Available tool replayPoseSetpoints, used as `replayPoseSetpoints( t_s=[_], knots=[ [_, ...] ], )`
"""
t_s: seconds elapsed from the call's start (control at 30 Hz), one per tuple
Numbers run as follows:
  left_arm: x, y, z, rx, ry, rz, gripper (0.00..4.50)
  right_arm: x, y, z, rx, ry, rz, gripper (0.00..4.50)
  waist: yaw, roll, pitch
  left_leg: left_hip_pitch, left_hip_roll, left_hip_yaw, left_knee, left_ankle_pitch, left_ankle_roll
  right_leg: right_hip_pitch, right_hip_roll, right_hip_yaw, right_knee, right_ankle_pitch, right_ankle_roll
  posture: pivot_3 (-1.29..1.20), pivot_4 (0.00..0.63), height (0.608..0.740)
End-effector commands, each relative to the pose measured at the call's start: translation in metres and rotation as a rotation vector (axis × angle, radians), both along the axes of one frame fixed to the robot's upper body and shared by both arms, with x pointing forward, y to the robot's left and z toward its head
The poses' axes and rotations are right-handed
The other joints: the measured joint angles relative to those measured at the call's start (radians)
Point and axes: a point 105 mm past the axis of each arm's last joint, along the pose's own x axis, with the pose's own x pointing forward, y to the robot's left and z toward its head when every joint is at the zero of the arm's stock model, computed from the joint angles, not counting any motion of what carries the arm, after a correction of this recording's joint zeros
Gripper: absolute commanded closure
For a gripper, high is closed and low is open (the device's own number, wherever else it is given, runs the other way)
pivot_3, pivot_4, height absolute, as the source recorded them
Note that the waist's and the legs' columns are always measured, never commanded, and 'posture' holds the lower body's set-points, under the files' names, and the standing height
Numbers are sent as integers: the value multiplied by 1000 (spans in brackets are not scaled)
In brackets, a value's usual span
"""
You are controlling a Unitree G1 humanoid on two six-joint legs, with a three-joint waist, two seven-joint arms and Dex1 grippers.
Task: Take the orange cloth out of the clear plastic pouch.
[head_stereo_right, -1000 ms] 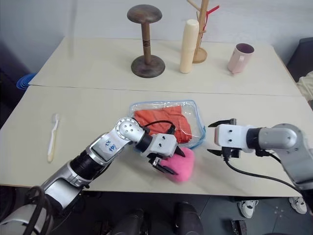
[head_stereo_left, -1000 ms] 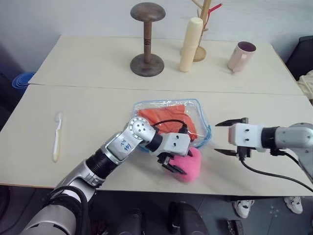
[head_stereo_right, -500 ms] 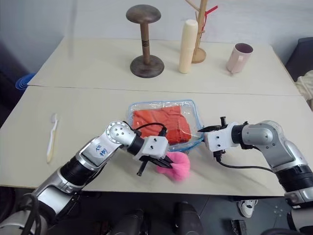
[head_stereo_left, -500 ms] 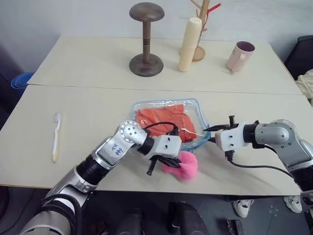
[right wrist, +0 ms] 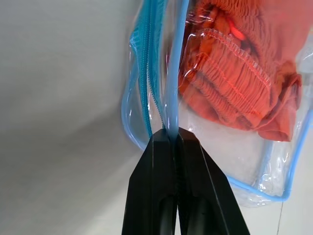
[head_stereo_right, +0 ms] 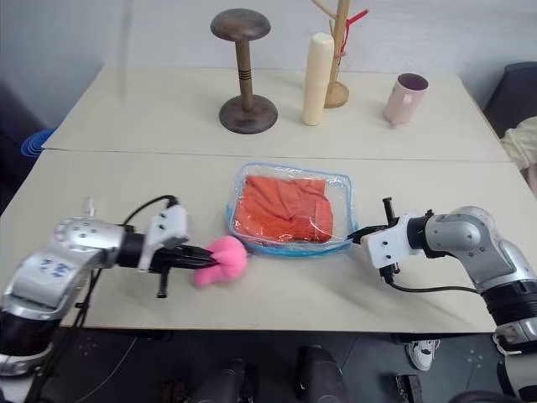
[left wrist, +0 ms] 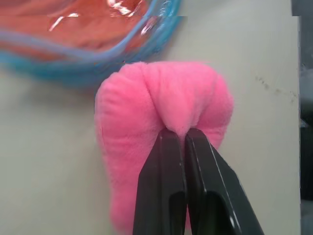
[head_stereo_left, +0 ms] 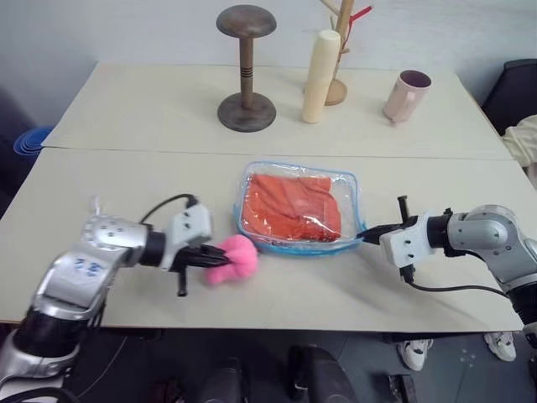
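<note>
The right tool (right wrist: 172, 134) is pressed together on the light blue zipper edge of the clear, flat plastic pouch (head_stereo_left: 299, 210), which lies on the pale table (head_stereo_left: 151, 176) just ahead of its tips. The bright orange wrinkled cloth (head_stereo_left: 294, 204) sits inside, blurred by glare and creased film. The left tool (left wrist: 178, 134) pinches a fold of the pink plush heart (left wrist: 161, 110), its black fingers (left wrist: 164, 161) hiding the heart's lower middle.

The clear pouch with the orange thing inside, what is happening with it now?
The right gripper is shut on the blue zipper edge of the clear plastic pouch, at the side nearest that arm. The orange cloth lies inside the pouch, not yet taken out. The left gripper is shut on a pink plush heart, beside the pouch on the table, on the robot's left.
</note>
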Motion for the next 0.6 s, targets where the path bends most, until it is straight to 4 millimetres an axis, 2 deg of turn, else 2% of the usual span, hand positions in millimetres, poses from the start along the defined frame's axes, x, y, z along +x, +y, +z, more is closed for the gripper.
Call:
replayPoseSetpoints(
  t_s=[0.03, 0.1, 0.23, 0.3, 0.33, 0.43, 0.53, 0.6],
  knots=[
    [-4, 34, 17, 10, -34, 79, 4500, 1, -5, 16, 33, -46, -1, 4476, 0, 0, 0, 0, 0, 0, 0, 0, 0, 0, 0, 0, 0, 0, 0, 0, 150, 740],
    [-8, 33, 18, -3, -29, 61, 4500, -1, -1, 15, 49, -35, 15, 4476, 0, 1, 0, 0, 0, 0, 0, 0, 0, 0, 0, 0, 0, 0, 0, 0, 150, 740],
    [-1, 19, 11, -49, -30, 54, 4500, -2, 2, 13, 65, 2, 15, 4476, 5, 1, 1, 0, 0, 0, 0, 0, 0, 0, -1, 0, 0, 0, 0, 0, 150, 740],
    [8, 14, 9, -80, -24, 88, 4500, -4, 1, 13, 90, 49, -11, 4036, 5, 1, 1, -1, 0, 0, 0, 0, 0, 0, -1, 0, 0, 0, 0, 0, 150, 740],
    [11, 13, 8, -100, -17, 107, 4023, -6, 0, 13, 101, 69, -18, 3808, 4, 1, 1, 0, -1, 0, 0, 0, 0, 0, -1, 0, 0, 0, 0, 0, 150, 740],
    [12, 14, 7, -115, -8, 122, 3182, -12, -5, 18, 135, 100, -57, 2778, 2, 1, 1, -1, -1, 0, 0, 0, 0, 0, 0, -1, 1, 0, 0, 0, 150, 740],
    [8, 29, 9, -119, 12, 149, 2254, -26, -14, 25, 224, 151, -135, 1735, 1, 1, 1, -1, 0, 0, -1, 0, 0, 0, 0, -1, 0, 0, 0, 0, 150, 740],
    [6, 43, 19, -146, 14, 165, 1640, -39, -15, 34, 350, 224, -203, 1036, 1, 1, 1, -1, 0, 0, -1, 0, 0, 0, 0, -1, 0, 0, 0, 0, 150, 740]
  ],
)
